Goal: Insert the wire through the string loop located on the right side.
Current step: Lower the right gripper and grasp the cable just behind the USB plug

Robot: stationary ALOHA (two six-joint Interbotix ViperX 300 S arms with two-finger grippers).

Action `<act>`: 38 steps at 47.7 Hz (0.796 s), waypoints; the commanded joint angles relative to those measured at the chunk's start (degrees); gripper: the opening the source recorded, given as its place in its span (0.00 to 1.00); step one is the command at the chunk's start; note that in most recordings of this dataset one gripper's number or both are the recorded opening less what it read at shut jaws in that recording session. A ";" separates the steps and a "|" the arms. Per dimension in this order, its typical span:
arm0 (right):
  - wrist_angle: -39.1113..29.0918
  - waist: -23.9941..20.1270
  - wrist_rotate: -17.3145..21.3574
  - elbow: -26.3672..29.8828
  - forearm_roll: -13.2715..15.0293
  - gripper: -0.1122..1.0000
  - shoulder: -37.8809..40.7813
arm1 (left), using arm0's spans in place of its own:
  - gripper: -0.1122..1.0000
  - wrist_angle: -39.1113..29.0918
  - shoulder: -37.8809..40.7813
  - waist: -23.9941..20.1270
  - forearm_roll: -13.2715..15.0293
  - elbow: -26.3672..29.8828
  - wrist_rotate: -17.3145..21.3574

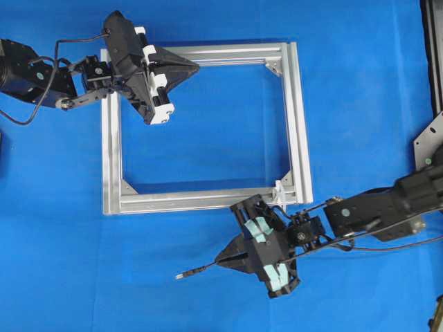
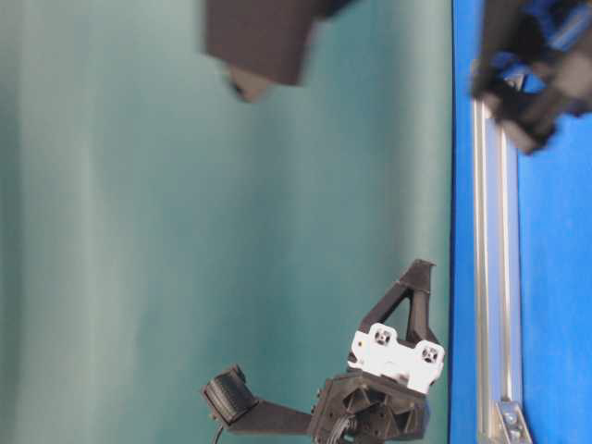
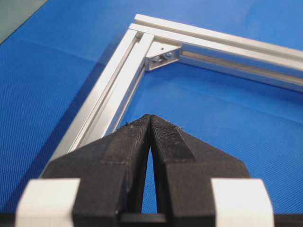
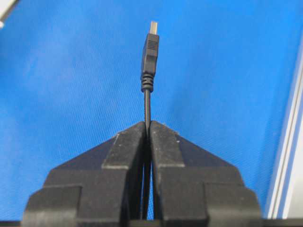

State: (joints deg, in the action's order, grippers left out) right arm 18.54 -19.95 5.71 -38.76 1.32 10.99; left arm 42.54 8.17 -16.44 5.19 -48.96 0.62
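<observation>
The wire (image 4: 147,101) is a thin black cable ending in a small plug with a metal tip (image 1: 180,276). My right gripper (image 1: 220,260) is shut on the wire a short way behind the plug, in front of the frame's near rail. The plug sticks out to the left past the fingertips (image 4: 142,127). The string loop (image 1: 279,187) is a tiny white loop standing at the frame's near right corner, just above and right of my right gripper. My left gripper (image 1: 195,66) is shut on nothing over the frame's far rail (image 3: 218,40).
The square silver aluminium frame (image 1: 112,159) lies flat on the blue mat, with corner brackets (image 3: 162,56) inside each corner. A grey metal plate (image 1: 429,142) sits at the right edge. The wire's slack trails to the right under the right arm (image 1: 401,242).
</observation>
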 commanded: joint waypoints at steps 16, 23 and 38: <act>-2.37 -0.09 0.00 0.70 0.09 0.07 -3.69 | 0.10 0.26 -1.76 -0.18 -0.18 0.44 0.09; -2.46 -0.09 0.00 0.70 0.09 0.07 -3.69 | 0.10 0.26 -1.76 -0.18 -0.18 0.44 0.09; -2.46 -0.18 0.00 0.70 0.09 0.07 -3.69 | 0.10 0.26 -1.76 -0.18 -0.09 0.44 0.09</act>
State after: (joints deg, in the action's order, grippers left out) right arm 15.91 -19.86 5.63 -38.76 1.32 9.23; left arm 42.54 8.17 -16.44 5.19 -49.04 0.62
